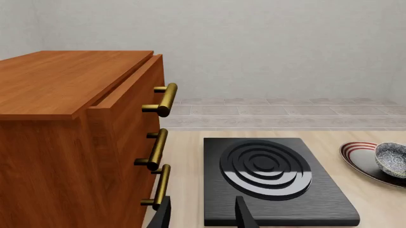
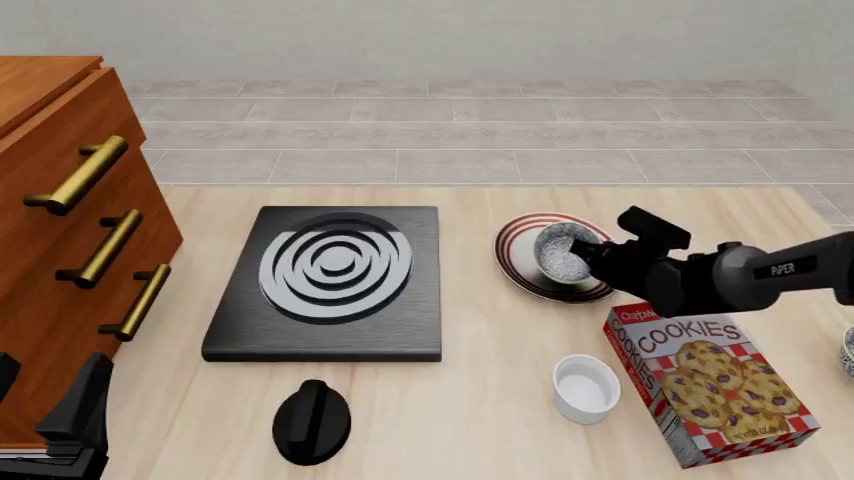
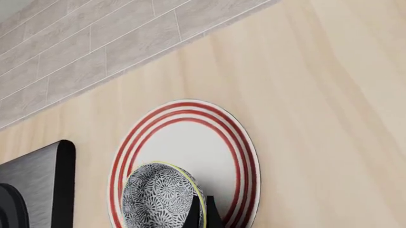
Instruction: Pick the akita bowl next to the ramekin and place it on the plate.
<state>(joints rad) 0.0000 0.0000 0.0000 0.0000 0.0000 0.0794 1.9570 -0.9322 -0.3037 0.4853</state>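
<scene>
The speckled grey-and-white akita bowl point(image 2: 567, 250) point(image 1: 390, 159) point(image 3: 159, 194) sits within the outline of the red-striped plate point(image 2: 521, 268) point(image 1: 354, 151) point(image 3: 248, 156), tipped a little. I cannot tell whether it touches the plate. My right gripper point(image 2: 597, 258) point(image 3: 203, 214) is shut on the bowl's rim, on the side nearer the cookie box. The white ramekin point(image 2: 586, 388) stands alone nearer the front edge, beside that box. My left gripper point(image 1: 203, 213) point(image 2: 60, 420) hangs open and holds nothing at the front left, by the drawers.
A black stove plate with ring burner point(image 2: 334, 280) point(image 1: 269, 175) lies left of the plate. A wooden drawer cabinet point(image 2: 67, 230) fills the left side. A cookie box point(image 2: 714, 385) lies at the right front, a black knob-shaped object point(image 2: 311, 420) at the front centre.
</scene>
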